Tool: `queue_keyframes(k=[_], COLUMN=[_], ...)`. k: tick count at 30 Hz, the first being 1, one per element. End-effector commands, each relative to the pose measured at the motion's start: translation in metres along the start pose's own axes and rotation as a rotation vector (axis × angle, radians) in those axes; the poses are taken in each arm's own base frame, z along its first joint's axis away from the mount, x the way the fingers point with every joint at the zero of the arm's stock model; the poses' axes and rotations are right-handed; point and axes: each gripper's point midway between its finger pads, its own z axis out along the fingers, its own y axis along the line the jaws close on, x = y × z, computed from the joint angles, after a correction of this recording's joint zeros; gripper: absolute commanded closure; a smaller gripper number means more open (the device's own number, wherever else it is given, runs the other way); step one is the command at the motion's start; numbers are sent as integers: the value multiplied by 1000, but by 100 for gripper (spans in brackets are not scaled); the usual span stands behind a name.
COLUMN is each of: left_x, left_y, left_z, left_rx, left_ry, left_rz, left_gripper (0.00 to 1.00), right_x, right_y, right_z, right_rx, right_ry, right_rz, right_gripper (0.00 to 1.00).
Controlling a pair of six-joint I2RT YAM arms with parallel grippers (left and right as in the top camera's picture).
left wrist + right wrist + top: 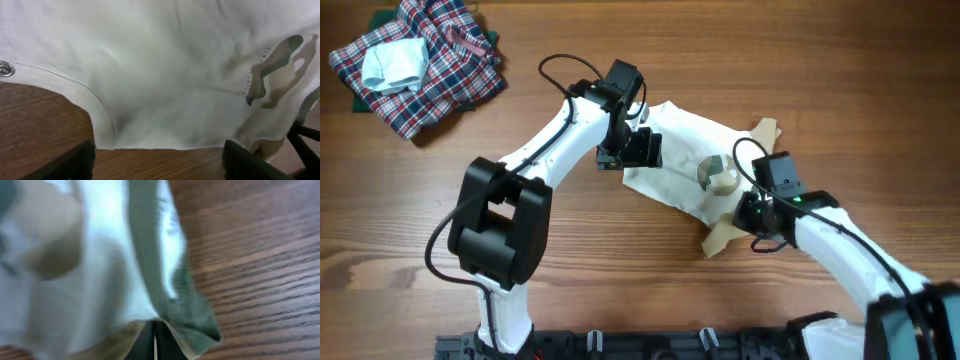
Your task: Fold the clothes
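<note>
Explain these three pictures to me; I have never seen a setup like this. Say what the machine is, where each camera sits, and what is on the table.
Two white robot arms work at a wooden table. One picture looks down from above; the other two come from cameras on each wrist. A small white garment with tan parts lies mid-table. The left end effector hangs open at its edge. The right end effector is shut on the garment's near edge. A plaid cloth heap with a pale folded piece on top sits in the far corner.

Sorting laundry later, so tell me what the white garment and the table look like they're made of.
White garment: looks like soft knit cotton, matte; it drapes and wrinkles, with a ribbed stitched hem and a metal snap in the left wrist view. Table: wood or wood-look laminate, smooth with visible grain; which one isn't clear.
</note>
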Motion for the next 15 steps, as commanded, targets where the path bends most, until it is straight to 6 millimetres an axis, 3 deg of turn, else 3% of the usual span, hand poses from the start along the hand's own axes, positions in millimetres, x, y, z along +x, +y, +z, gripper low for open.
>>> queue_keyframes(k=[1,7,15], left_x=[-4,-3,-6], left_y=[-7,-7,-8], left_z=[-10,-10,-10], left_rx=[8,7,10], left_ry=[-27,-24,-35], left_rz=[37,35,43], left_gripper=[18,18,18], right_x=[-4,1,-4], right_y=[-16,-32,-72], right_z=[13,21,17], right_rx=[105,169,215], right_ry=[0,38,75], right_rz=[9,38,227], right_gripper=[96,96,96])
